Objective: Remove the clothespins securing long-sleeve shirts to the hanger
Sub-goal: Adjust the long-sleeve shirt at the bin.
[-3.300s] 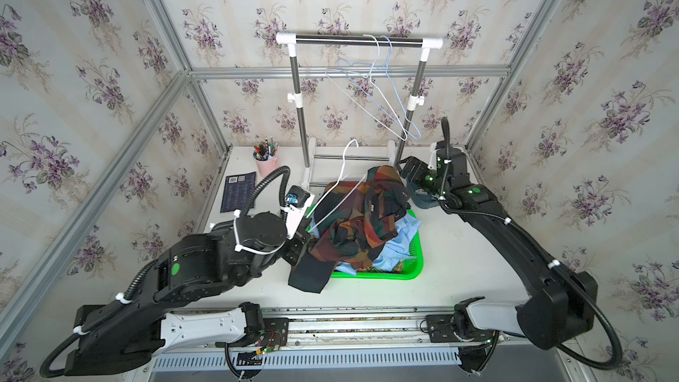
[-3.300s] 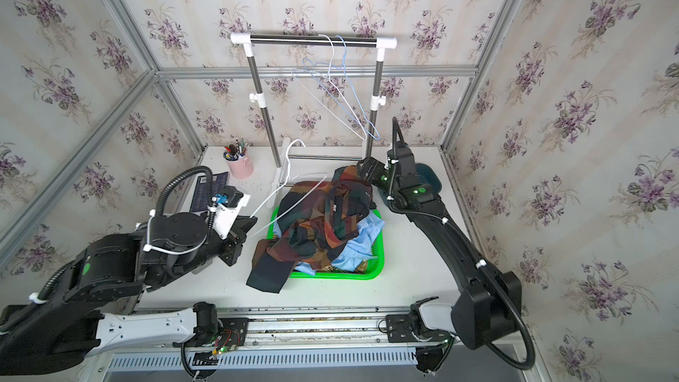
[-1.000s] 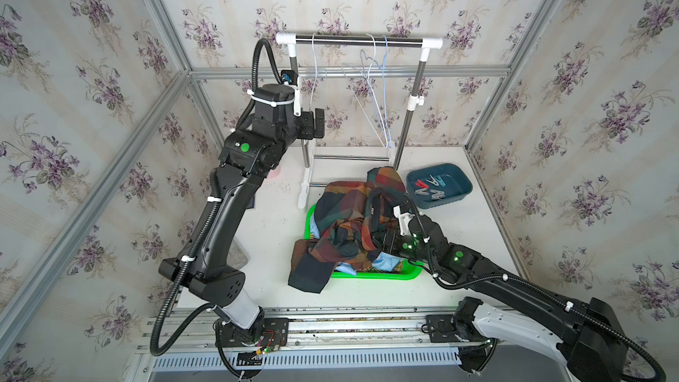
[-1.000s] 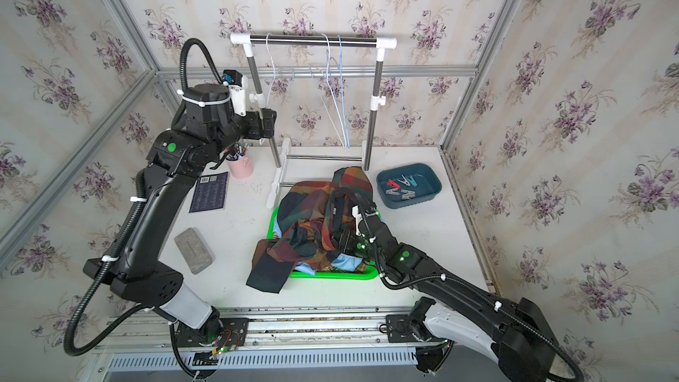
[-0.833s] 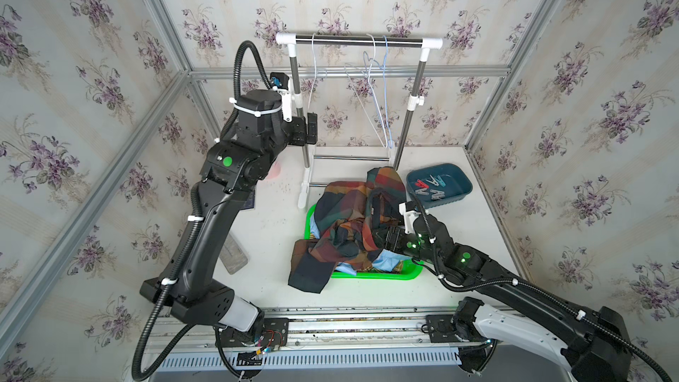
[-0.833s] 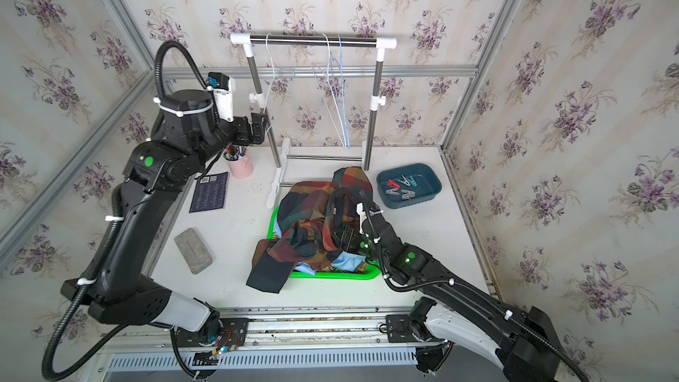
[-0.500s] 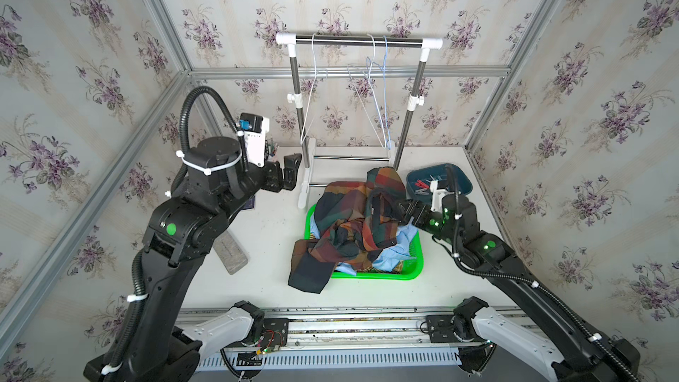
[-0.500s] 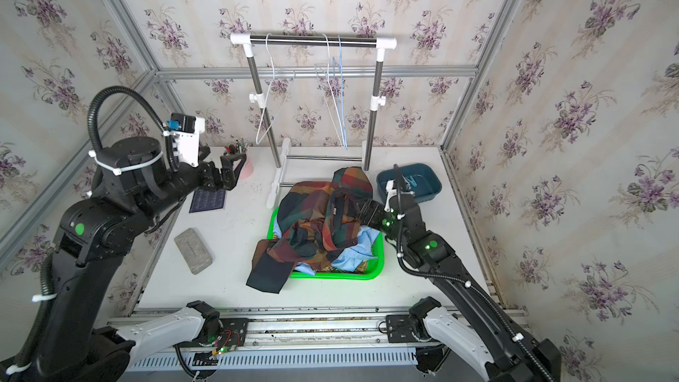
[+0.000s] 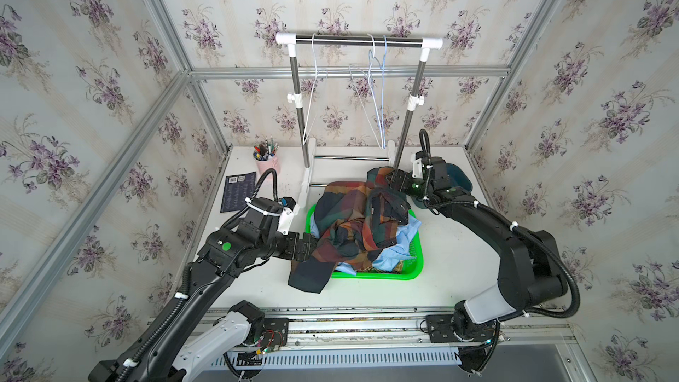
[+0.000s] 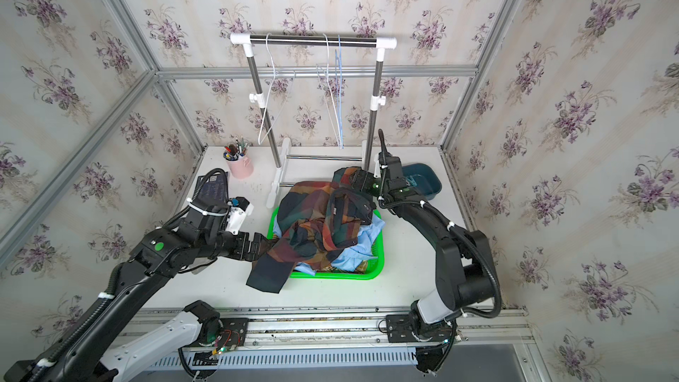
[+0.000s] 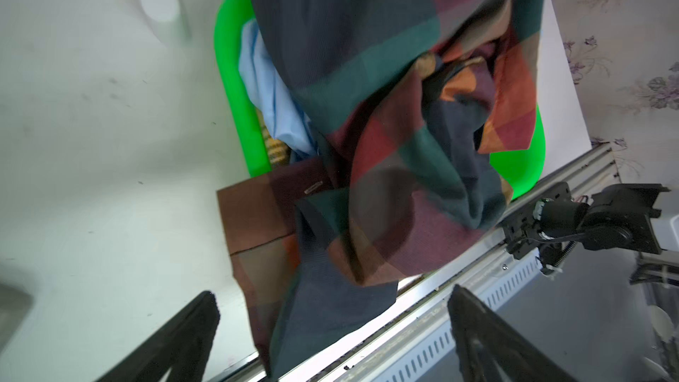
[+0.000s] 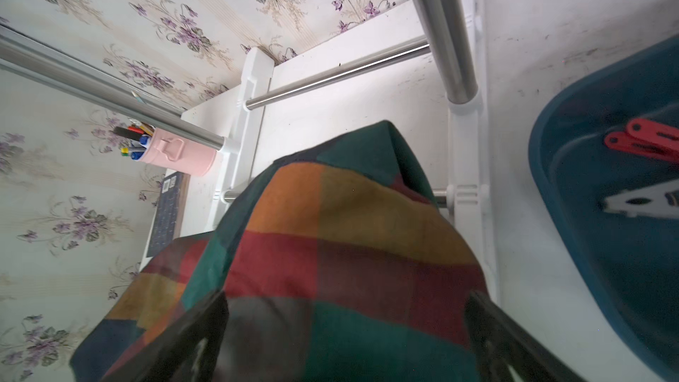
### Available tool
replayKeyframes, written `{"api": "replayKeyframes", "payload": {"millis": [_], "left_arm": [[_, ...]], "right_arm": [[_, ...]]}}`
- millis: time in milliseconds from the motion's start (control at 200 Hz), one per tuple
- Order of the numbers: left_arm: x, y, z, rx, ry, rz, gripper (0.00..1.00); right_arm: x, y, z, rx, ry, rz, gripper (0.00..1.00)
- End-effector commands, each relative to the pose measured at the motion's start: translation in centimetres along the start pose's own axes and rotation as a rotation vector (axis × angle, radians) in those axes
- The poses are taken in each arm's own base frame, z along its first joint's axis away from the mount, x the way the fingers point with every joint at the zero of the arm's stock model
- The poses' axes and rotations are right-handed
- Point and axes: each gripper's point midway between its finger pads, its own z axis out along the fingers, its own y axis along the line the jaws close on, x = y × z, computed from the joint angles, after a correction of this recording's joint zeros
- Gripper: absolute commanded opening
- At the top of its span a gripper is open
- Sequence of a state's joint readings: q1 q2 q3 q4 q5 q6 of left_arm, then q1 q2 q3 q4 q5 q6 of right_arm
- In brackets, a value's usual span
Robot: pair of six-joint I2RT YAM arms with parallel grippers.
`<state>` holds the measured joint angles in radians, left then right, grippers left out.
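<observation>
Heaped in a green plastic basket (image 9: 415,270) in the middle of the bench (image 9: 459,270): a dark plaid cloth shirt (image 9: 352,222) over a plain light-blue shirt (image 9: 404,237), one sleeve (image 9: 306,277) over the front-left rim. Lying in a dark teal plastic tub (image 10: 430,180) near the rear right corner: a red plastic clothespin (image 12: 643,141) and a translucent white-grey clothespin (image 12: 639,202). Spread wide, gripping nothing: left gripper (image 11: 332,292) beside that sleeve, right gripper (image 12: 347,293) at the heap's rear tip.

Dark plaid shirt (image 9: 352,222) crumpled atop light blue shirt (image 9: 402,242) and a barely visible yellow plaid shirt (image 11: 275,148), in a green basket (image 9: 415,270). 1 red clothespin (image 12: 643,141) and 1 whitish clothespin (image 12: 639,203) lie in the far-right tub (image 12: 588,251).
</observation>
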<state>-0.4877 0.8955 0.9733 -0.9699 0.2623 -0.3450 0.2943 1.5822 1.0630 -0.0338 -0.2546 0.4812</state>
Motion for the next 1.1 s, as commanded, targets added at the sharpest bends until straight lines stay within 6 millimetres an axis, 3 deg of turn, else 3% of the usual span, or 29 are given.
{"api": "replayKeyframes", "payload": {"millis": [0, 170, 325, 375, 455, 555, 625, 729, 894, 1019, 1099], "left_arm": [[0.0, -2.4, 1.5, 0.156, 0.002, -0.046, 0.99], [0.9, -2.5, 4.6, 0.127, 0.079, -0.026, 0.99], [0.9, -2.3, 7.0, 0.079, 0.102, -0.016, 0.99], [0.7, -2.1, 7.2, 0.055, 0.095, -0.007, 0.95], [-0.2, -2.1, 7.2, 0.035, 0.066, 0.012, 0.73], [-1.0, -2.5, 7.8, 0.041, 0.062, 0.023, 0.24], [-2.1, -2.9, 8.2, 0.039, 0.050, 0.029, 0.02], [-5.3, -3.9, 7.8, 0.024, -0.011, 0.064, 0.00], [-11.2, -7.6, 4.7, 0.052, -0.139, 0.140, 0.00], [-12.4, -9.7, 3.4, 0.064, -0.154, 0.190, 0.00], [-12.3, -10.2, 3.0, 0.072, -0.158, 0.199, 0.00]], "right_arm": [[-0.4, 0.7, 1.4, -0.051, -0.001, -0.075, 1.00], [1.0, 1.1, 3.1, -0.106, 0.048, -0.052, 0.96], [2.6, 2.0, 3.0, -0.164, 0.074, -0.041, 0.81], [2.8, 2.6, 2.4, -0.179, 0.070, -0.052, 0.72], [2.9, 3.7, 1.3, -0.230, 0.056, -0.059, 0.54], [3.2, 5.4, -0.8, -0.324, 0.033, -0.079, 0.30], [3.2, 6.5, -2.9, -0.373, 0.005, -0.094, 0.00], [3.5, 8.6, -6.0, -0.465, 0.003, -0.108, 0.00], [5.3, 13.0, -11.6, -0.545, 0.007, -0.155, 0.00], [6.9, 15.2, -16.3, -0.591, -0.012, -0.131, 0.00], [9.4, 16.7, -18.8, -0.631, 0.010, -0.112, 0.00]]}}
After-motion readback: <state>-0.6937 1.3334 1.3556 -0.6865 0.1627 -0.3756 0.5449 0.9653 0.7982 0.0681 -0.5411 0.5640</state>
